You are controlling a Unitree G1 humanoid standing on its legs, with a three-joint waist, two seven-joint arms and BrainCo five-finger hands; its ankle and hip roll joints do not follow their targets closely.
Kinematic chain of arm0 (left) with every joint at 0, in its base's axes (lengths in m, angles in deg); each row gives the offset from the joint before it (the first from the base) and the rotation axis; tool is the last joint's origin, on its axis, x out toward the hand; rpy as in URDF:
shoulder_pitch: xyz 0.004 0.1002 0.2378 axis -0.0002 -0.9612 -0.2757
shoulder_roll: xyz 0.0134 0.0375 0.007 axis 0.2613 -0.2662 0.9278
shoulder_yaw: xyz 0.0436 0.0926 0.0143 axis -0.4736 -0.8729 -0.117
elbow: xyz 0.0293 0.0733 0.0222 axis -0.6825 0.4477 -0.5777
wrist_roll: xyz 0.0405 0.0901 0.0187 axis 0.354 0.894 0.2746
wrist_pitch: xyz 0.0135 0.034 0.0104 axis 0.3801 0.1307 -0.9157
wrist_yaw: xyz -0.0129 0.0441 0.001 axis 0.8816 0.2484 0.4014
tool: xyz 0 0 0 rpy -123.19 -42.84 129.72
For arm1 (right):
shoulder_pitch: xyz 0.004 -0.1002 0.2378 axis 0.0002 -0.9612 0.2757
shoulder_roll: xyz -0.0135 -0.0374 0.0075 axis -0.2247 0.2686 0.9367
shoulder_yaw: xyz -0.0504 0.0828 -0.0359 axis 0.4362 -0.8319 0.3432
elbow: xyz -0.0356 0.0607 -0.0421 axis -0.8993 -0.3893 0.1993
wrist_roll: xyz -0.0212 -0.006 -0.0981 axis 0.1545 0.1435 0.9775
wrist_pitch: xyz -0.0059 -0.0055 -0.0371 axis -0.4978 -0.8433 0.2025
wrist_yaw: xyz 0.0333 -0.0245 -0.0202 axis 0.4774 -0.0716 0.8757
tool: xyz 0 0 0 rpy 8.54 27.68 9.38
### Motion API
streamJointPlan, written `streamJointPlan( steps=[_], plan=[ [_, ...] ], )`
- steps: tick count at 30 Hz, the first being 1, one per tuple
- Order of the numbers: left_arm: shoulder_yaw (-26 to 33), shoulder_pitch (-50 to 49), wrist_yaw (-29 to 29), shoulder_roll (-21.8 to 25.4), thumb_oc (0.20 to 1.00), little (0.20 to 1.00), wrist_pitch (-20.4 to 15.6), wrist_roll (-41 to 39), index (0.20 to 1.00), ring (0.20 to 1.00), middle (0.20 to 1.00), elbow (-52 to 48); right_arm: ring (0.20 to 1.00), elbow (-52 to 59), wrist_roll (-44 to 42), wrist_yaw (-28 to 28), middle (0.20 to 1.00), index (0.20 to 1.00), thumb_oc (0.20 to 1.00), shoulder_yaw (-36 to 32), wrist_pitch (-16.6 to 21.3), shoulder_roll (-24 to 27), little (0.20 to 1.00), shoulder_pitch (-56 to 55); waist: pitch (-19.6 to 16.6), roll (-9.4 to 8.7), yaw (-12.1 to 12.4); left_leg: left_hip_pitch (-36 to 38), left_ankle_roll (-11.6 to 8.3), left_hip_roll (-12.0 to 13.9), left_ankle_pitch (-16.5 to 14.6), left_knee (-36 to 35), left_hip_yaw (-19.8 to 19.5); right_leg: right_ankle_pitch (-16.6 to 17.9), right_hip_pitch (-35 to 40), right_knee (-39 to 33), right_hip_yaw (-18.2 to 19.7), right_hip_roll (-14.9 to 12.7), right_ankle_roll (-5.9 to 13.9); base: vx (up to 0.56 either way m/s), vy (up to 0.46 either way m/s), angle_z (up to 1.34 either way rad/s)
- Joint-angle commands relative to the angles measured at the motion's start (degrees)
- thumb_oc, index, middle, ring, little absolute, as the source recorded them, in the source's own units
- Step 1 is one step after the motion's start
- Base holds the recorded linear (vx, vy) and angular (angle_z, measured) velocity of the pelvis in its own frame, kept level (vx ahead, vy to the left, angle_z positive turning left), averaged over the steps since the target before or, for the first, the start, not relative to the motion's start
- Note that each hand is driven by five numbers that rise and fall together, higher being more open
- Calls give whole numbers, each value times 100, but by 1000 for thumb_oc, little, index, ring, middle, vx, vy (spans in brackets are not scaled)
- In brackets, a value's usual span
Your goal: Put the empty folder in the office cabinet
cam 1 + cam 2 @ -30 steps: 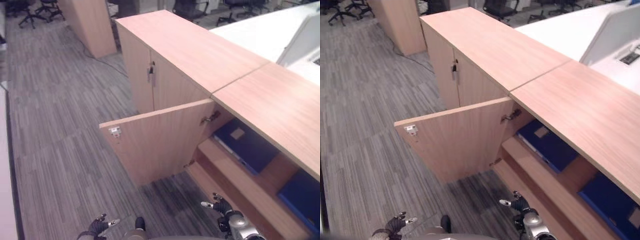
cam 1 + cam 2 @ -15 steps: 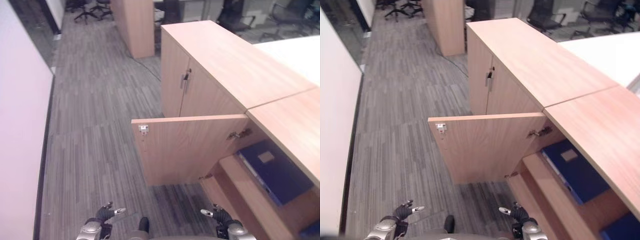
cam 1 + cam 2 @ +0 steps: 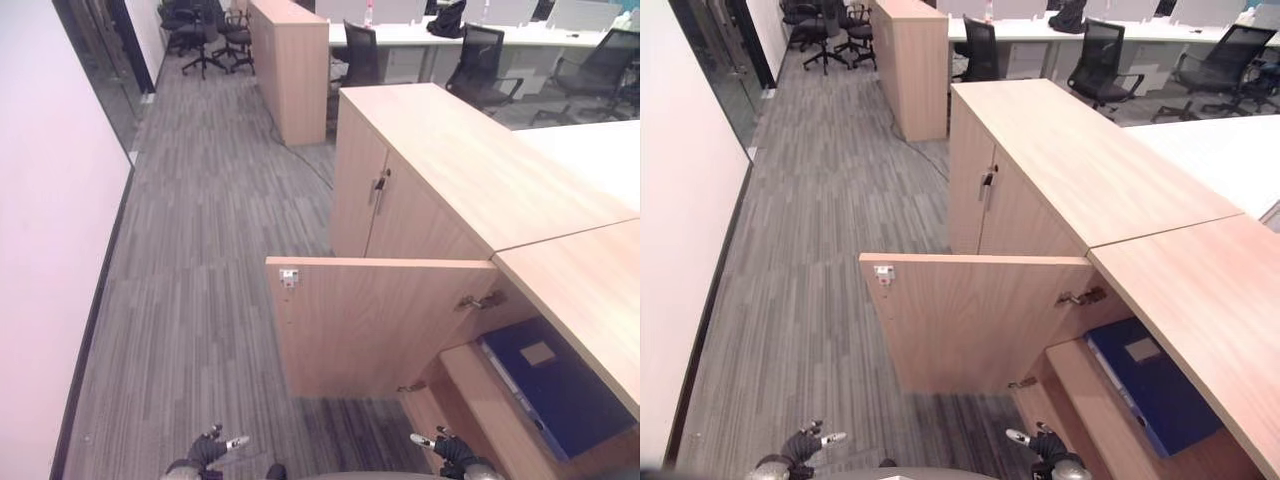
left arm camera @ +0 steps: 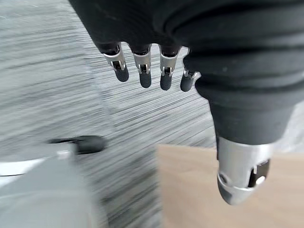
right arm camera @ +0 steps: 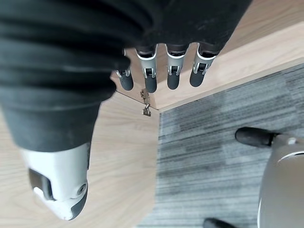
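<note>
The light wooden cabinet door [image 3: 385,325] stands swung wide open, jutting out across the grey striped carpet floor [image 3: 200,260] and blocking the direct way from the left side into the compartment. Behind it the open wooden shelf [image 3: 1080,385] is reachable from the right of the door, under the overhanging wooden cabinet top [image 3: 1200,300]. A dark blue flat folder [image 3: 1150,385] takes up much of that shelf. The carpet to the left lies open up to the pale wall panel [image 3: 50,250].
</note>
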Motion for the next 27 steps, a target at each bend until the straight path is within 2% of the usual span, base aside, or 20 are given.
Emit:
streamJointPlan(
  steps=[1, 9, 10, 13, 22, 27],
  plan=[
    [91, 579, -133, 127, 1000, 1000, -419, -377, 1000, 1000, 1000, -292, 1000, -9, -55, -38, 1000, 1000, 1000, 35, 104, 83, 1000, 154, 83, 118, 117, 379, 2, -100, -651, 98, 228, 366, -259, 144, -387, -157, 431, 21, 1, -20],
    [97, 1163, -201, 526, 1000, 1000, -495, -668, 1000, 1000, 1000, -759, 1000, 36, 29, -28, 1000, 1000, 1000, 100, 104, 136, 1000, 106, 43, 149, -51, 477, -52, -46, -652, 71, 299, 379, -232, 128, -309, -156, 445, 8, -1, -9],
    [-71, 1638, -174, 825, 1000, 1000, -479, -620, 1000, 1000, 1000, -740, 1000, 54, 43, 24, 1000, 1000, 1000, 145, 85, 202, 1000, 24, -27, 167, -217, 502, -69, -32, -666, 71, 344, 391, -258, 136, -178, -174, 460, 26, 5, -8],
    [-222, 2061, -156, 1006, 1000, 1000, -477, -597, 1000, 1000, 1000, -766, 1000, 48, 55, 66, 1000, 1000, 1000, 185, 66, 243, 1000, 3, -57, 165, -311, 542, -68, -33, -684, 71, 371, 399, -273, 179, -98, -183, 460, 21, 0, -12],
    [-498, 2905, -46, 1325, 1000, 1000, -497, -634, 1000, 1000, 1000, -716, 1000, 12, 134, 149, 1000, 1000, 1000, 328, 45, 286, 1000, 94, -60, 160, -499, 599, -49, -1, -713, 71, 633, 523, -428, 187, 96, -155, 532, 4, 0, -17],
    [-743, 3343, 44, 1299, 1000, 1000, -474, -592, 1000, 1000, 1000, -549, 1000, -22, 119, 230, 1000, 1000, 1000, 340, 11, 328, 1000, -7, -86, 112, -627, 617, -66, 10, -729, 71, 663, 526, -417, 182, 157, -189, 567, 11, 8, -12]
  ],
)
